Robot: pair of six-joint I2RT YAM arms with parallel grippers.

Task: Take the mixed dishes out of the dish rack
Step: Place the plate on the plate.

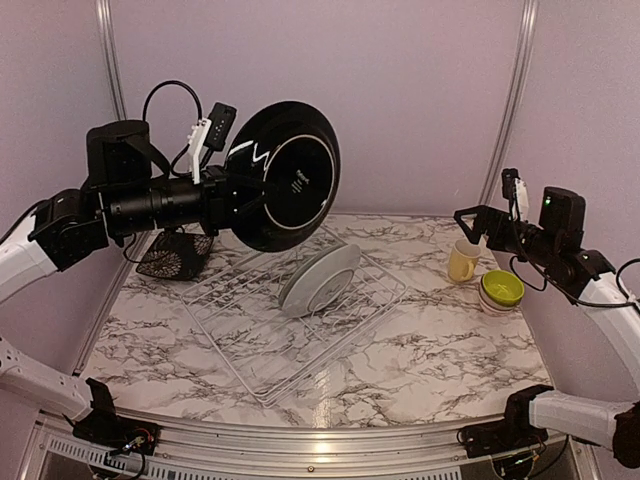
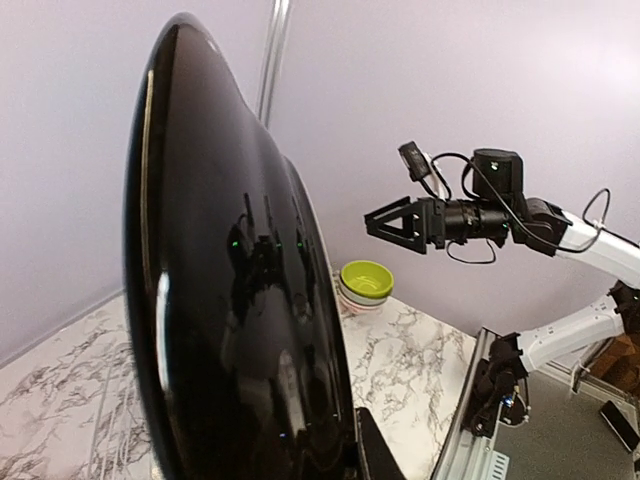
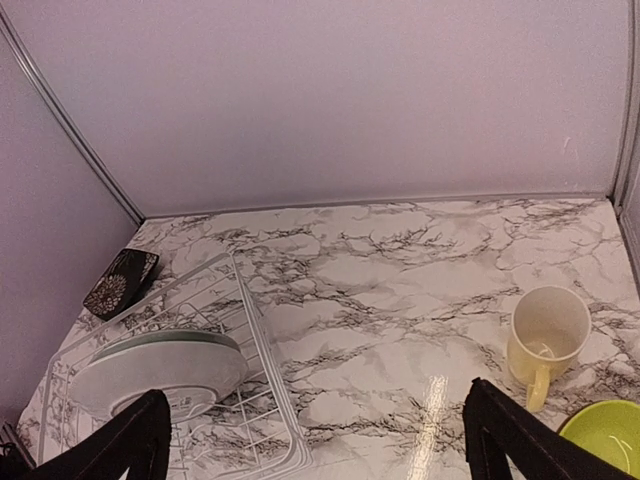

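Upright pale yellow mug (image 3: pixel 546 335) (handle nearest) stands beside lime-green bowl (image 3: pixel 602 442).

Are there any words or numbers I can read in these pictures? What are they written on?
Small white print on the underside of the black plate, gripped by the left end effector: too small to read.
Pale yellow mug, lime-green bowl, whitish plate in the dish rack: no writing shows.
Nothing else is readable.

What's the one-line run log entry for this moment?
left hand: holds black plate aloft | right hand: open, empty | dish rack: whitish plate inside | table: mug, lime-green bowl
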